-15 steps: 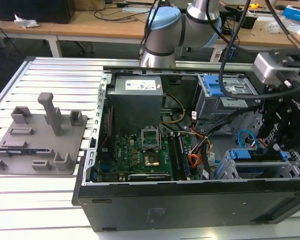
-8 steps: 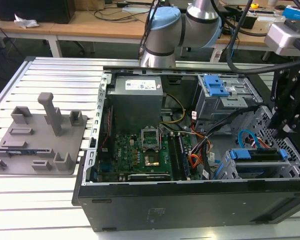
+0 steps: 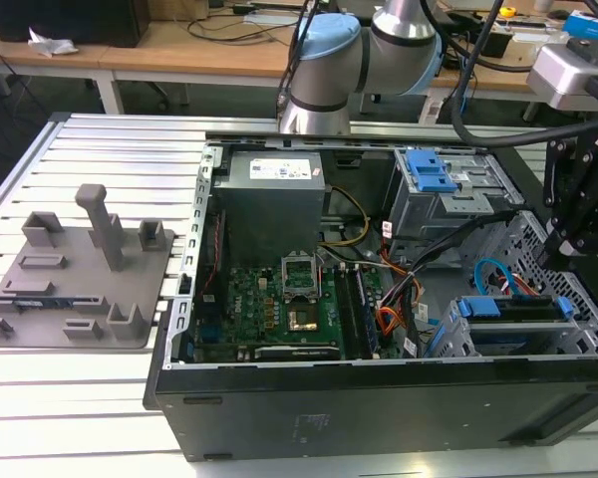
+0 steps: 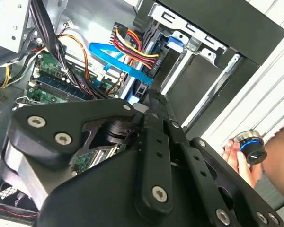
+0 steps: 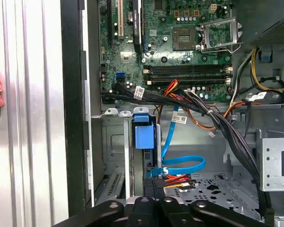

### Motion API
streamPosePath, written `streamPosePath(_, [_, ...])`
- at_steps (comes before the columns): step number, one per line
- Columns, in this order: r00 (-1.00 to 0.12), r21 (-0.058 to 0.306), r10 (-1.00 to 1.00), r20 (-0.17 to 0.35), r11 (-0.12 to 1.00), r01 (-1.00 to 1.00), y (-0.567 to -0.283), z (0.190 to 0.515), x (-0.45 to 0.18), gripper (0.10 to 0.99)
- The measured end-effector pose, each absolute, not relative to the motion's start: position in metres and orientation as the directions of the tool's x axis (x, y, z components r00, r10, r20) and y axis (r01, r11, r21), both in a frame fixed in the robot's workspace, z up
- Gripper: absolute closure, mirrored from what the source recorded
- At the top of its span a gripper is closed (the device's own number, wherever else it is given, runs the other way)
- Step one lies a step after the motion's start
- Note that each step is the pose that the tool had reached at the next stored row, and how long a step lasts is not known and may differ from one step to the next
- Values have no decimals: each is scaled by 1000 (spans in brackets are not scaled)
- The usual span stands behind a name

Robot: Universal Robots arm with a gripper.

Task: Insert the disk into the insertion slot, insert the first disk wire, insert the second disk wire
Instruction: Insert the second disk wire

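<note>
Black gripper (image 5: 154,208) over disk (image 5: 143,137), no legible labels.

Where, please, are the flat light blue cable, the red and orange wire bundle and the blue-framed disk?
Flat light blue cable (image 5: 182,165): first wrist view, its looped run.
Red and orange wire bundle (image 4: 132,49): second wrist view, mid-bundle near the plug.
Blue-framed disk (image 3: 513,309): exterior view, blue caddy's upper edge.

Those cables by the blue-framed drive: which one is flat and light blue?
The second disk wire, a flat light blue ribbon curling in a loop; the first disk wire beside it is red and orange strands.
</note>
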State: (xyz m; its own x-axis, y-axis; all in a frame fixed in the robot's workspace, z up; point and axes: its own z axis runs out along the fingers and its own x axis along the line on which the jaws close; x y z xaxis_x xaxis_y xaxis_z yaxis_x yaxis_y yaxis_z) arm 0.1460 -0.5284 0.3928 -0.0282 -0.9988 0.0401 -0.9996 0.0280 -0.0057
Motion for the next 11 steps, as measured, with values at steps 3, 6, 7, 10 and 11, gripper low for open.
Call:
streamPosePath(3, [-28, -6, -999, 40, 28, -1000, -528, 393, 146, 980])
streamPosePath(6, [-28, -6, -999, 40, 28, -1000, -528, 393, 146, 980])
streamPosePath(7, [-28, -6, -999, 40, 28, -1000, -528, 393, 146, 980])
streamPosePath(10, [-28, -6, -999, 41, 28, -1000, -528, 393, 146, 980])
streamPosePath(11, [-28, -6, -999, 41, 28, -1000, -528, 393, 146, 980])
